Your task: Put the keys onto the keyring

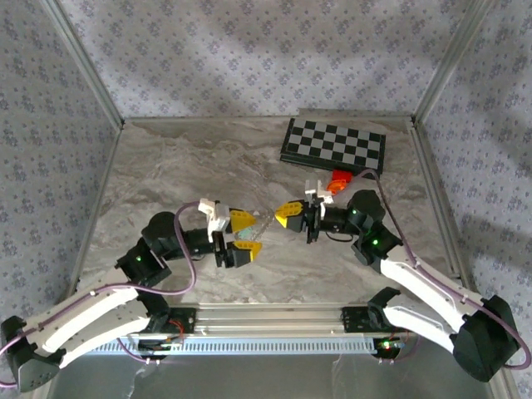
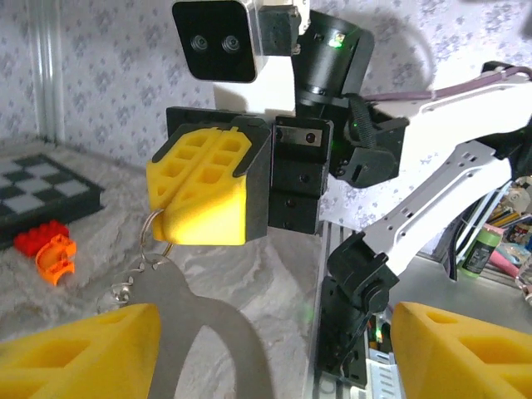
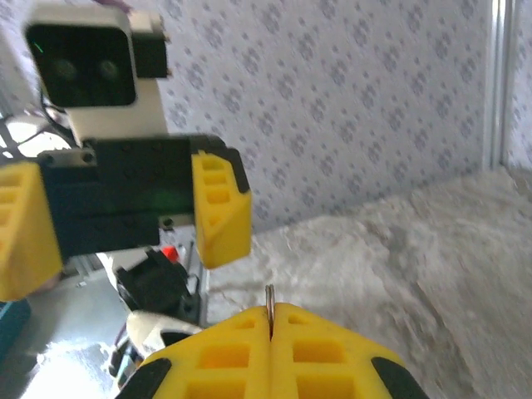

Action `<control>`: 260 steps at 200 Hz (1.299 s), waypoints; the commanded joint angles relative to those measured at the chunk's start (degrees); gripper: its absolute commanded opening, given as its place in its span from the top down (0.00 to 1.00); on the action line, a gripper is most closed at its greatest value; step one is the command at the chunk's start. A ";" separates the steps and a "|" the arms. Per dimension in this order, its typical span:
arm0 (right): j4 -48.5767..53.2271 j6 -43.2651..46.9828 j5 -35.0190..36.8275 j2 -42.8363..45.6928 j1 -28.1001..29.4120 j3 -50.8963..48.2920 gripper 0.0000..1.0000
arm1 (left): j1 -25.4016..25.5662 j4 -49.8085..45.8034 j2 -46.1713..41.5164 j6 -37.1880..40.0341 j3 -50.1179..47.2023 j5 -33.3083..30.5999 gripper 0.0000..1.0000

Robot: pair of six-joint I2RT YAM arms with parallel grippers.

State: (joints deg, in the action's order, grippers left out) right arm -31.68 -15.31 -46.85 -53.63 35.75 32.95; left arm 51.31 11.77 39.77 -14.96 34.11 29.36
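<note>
Silvery-tan thin metal keyring (image 2: pixel 145 235) — clamped at its upper edge between the closed yellow pads of my right pincer (image 2: pixel 199 212). It hangs below them, above the marbled grey counter (image 1: pixel 166 166), with a short beaded chain (image 2: pixel 126 287) dangling from it. From the right wrist, the ring sits edge-on in the seam of the pads. My left pincer (image 1: pixel 254 235) faces it, just beside, jaws wide apart. Small teal-headed key (image 1: pixel 246 238) shows between its pads — touching or not, cannot tell. Black-and-white checkered board (image 1: pixel 332 145) lies at the far side, well apart.
</note>
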 commanded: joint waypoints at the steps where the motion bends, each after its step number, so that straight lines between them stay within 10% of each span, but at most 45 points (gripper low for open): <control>1: -9.38 -6.14 -3.04 1.02 0.90 1.86 1.00 | 1.02 4.95 -0.83 2.48 0.44 2.10 0.27; 260: -19.93 -11.18 -2.36 1.67 3.52 -0.58 1.00 | 1.42 1.27 0.53 12.86 5.38 0.41 0.46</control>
State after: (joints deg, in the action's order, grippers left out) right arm -48.12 -25.76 -48.49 -52.86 38.57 32.53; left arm 52.27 11.64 40.40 -4.23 36.12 27.66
